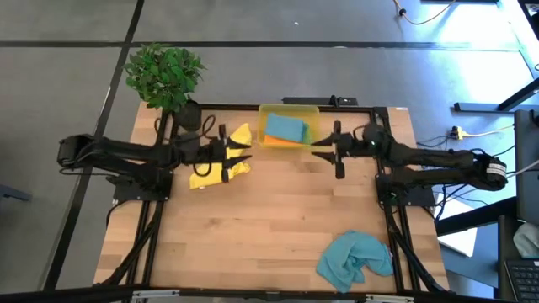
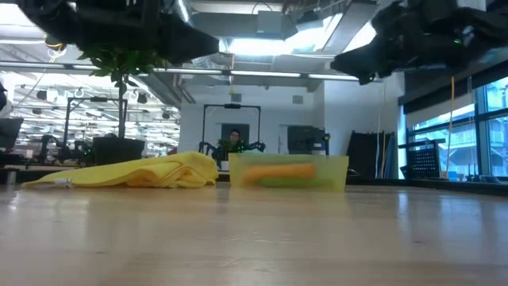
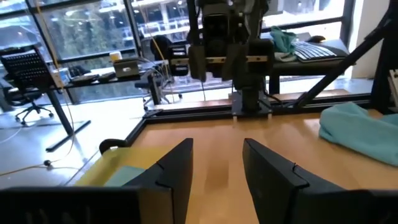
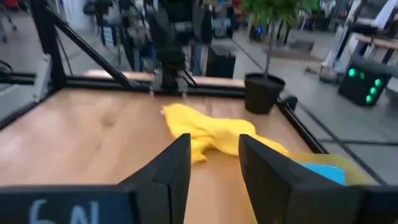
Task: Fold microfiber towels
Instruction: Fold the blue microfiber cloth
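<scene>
The left claw [image 1: 244,156] hovers above the counter [image 1: 269,227] at centre left of the high view, its fingers [image 3: 177,171] apart with bare wood showing between them and nothing held. The right claw [image 1: 318,153] faces it at centre right of that view, raised too, its fingers [image 4: 171,165] likewise parted and empty. Nearest the lower edge of the high view, at lower right, a teal-blue towel [image 1: 355,258] lies crumpled on the counter, well apart from both claws. Farther up, below and beside the left claw, the yellow towel [image 1: 221,170] lies bunched on the wood. Beyond it, at upper centre, the translucent yellow bin [image 1: 289,112] sits against the far edge of the counter, between the two claws, holding a folded teal-blue towel [image 1: 285,128] on top of an orange towel [image 1: 290,143]. A potted plant [image 1: 165,74] stands at the upper left corner of the counter.
</scene>
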`<action>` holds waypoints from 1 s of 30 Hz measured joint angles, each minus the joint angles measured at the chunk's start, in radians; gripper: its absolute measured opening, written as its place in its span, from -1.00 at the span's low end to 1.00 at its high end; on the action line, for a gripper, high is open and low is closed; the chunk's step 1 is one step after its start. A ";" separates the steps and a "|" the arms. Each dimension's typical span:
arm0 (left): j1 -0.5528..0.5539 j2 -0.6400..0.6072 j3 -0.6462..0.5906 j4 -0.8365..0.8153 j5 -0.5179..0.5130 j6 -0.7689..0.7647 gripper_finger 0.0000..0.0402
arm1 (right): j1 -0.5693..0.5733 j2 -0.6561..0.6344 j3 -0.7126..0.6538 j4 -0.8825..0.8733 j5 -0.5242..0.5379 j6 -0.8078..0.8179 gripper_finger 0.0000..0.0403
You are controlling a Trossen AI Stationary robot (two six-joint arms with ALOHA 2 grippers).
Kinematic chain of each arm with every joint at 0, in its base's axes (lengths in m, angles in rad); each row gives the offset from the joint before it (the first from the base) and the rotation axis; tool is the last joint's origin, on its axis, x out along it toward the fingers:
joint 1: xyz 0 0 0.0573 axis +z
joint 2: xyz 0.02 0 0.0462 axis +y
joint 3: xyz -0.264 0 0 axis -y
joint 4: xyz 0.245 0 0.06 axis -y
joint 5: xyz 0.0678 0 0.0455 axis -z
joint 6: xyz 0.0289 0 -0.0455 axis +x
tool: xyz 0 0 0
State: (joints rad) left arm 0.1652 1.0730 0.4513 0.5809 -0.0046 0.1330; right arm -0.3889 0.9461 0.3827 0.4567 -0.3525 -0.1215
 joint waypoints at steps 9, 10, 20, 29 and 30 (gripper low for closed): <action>-0.035 0.016 -0.053 0.071 -0.065 0.027 -0.35 | 0.118 -0.024 -0.177 0.309 0.081 -0.022 -0.32; -0.034 0.015 -0.053 0.075 -0.067 0.033 -0.35 | 0.118 -0.024 -0.178 0.311 0.086 -0.034 -0.32; -0.002 0.016 -0.027 0.139 -0.033 0.059 -0.35 | 0.121 -0.024 -0.072 0.312 0.089 -0.086 -0.32; -0.142 0.013 0.024 0.135 0.074 0.053 -0.35 | 0.227 -0.024 0.080 -0.040 -0.119 -0.018 -0.32; -0.162 0.013 0.026 0.136 0.074 0.053 -0.35 | 0.246 -0.024 0.104 -0.126 -0.140 -0.017 -0.32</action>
State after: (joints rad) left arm 0.0034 1.0859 0.4776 0.7170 0.0696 0.1856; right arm -0.1430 0.9222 0.4869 0.3305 -0.4926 -0.1390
